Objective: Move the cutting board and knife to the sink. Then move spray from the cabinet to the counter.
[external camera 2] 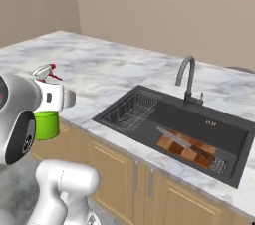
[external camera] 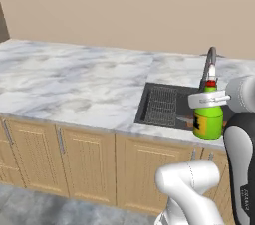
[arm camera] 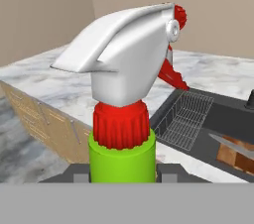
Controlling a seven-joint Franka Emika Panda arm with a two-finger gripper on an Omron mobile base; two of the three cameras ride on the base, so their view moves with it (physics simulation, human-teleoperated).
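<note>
My gripper [external camera: 209, 100] [external camera 2: 56, 97] [arm camera: 124, 174] is shut on the neck of the spray [external camera: 208, 119] [external camera 2: 47, 124] [arm camera: 121, 99], a green bottle with a white-red trigger nozzle. The bottle is upright in the air, in front of the counter's [external camera: 74, 79] [external camera 2: 99, 64] front edge. The checkered cutting board [external camera 2: 191, 153] [arm camera: 237, 157] lies in the dark sink [external camera: 144, 102] [external camera 2: 199, 119]. The knife [external camera 2: 180, 142] [arm camera: 230, 143] lies on top of the board. The cabinet is below the counter.
A dark arched faucet [external camera: 210, 64] [external camera 2: 187, 82] stands behind the sink, and a wire rack [external camera: 162, 103] [external camera 2: 132, 112] fills the basin's left part. Light wood cabinet fronts [external camera: 84, 162] with metal handles run below the marble top. A beige wall backs the counter.
</note>
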